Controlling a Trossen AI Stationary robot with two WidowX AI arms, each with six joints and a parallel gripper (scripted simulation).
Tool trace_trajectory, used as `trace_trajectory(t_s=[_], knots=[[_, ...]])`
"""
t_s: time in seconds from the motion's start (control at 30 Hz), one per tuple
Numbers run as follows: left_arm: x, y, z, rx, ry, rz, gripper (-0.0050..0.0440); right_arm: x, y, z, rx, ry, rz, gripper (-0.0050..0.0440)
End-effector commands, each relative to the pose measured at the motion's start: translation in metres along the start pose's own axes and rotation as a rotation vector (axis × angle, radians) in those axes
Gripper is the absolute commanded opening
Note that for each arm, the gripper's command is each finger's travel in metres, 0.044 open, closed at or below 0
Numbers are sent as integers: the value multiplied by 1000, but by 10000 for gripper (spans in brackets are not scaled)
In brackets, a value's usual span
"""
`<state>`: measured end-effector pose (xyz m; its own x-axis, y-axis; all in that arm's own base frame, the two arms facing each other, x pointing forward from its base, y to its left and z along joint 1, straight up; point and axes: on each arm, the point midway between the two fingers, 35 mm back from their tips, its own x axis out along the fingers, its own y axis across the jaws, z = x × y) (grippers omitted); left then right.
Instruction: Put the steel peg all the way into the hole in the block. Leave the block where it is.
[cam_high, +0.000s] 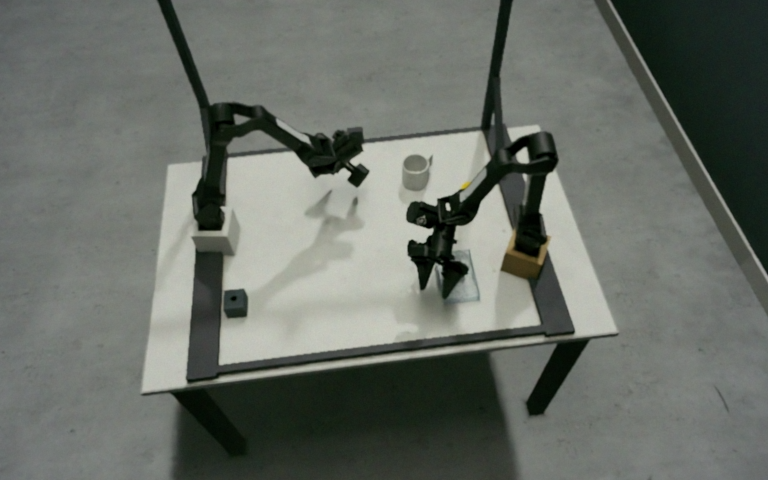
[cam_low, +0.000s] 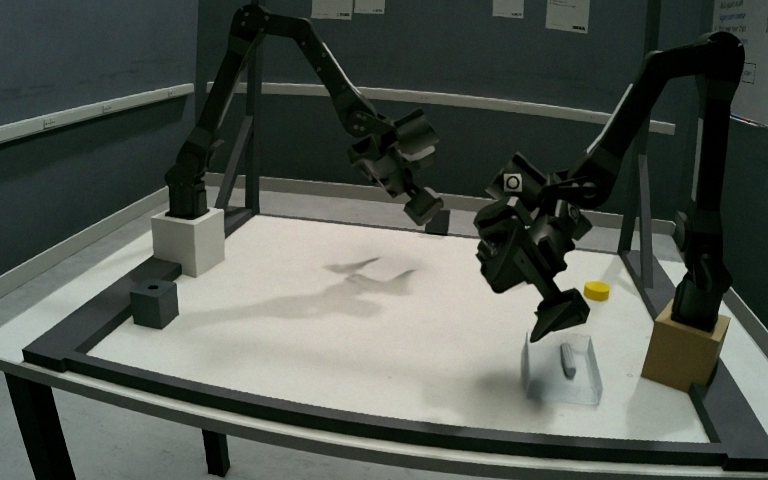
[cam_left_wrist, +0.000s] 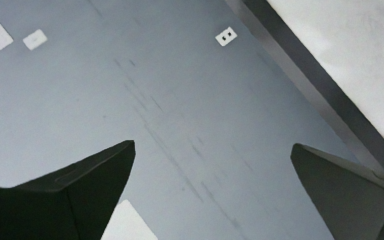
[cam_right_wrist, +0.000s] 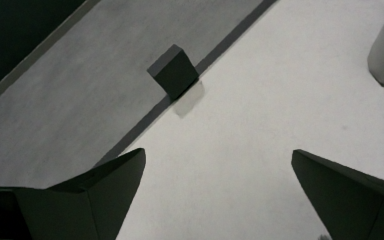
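Grey steel peg (cam_low: 568, 360) lying in clear tray (cam_high: 472, 296) (cam_low: 595, 390), out of the block (cam_high: 235, 303) (cam_low: 154, 305).

Block near the dark side rail (cam_high: 205, 311) (cam_low: 107, 314), top hole unfilled; broad open stretch of desk (cam_high: 294, 333) (cam_low: 339, 362) between block and tray. Yellow disc (cam_high: 465, 185) (cam_low: 596, 291) behind tray. Mug (cam_high: 415, 172) (cam_right_wrist: 378, 60) visible from top and partly from right wrist, hidden in exterior; peg plain in exterior, not discernible from top. Left end effector (cam_high: 434, 292) (cam_low: 515, 314) (cam_left_wrist: 213, 145) angled down above tray, fingers wide apart. Right end effector (cam_high: 348, 175) (cam_low: 421, 217) (cam_right_wrist: 218, 150) raised over the rear desk, likewise apart, nothing clamped in either.
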<state>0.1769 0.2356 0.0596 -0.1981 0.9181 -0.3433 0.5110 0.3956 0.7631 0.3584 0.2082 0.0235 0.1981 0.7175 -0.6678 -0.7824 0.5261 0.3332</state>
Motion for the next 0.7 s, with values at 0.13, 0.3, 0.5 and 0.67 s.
trace_trajectory(t_s=[0.13, 0.3, 0.5, 0.67], knots=[[-1, 5, 0, -16, -2, 7, 440, -4, 1, 8, -15, -17, -6, 440], [-1, 5, 0, -16, -2, 7, 440, -4, 1, 8, -15, -17, -6, 440], [-1, 5, 0, -16, -2, 7, 440, -4, 1, 8, -15, -17, -6, 440], [0, 7, 0, -12, -19, -3, 368, 1, -3, 6, 4, -1, -24, 440]])
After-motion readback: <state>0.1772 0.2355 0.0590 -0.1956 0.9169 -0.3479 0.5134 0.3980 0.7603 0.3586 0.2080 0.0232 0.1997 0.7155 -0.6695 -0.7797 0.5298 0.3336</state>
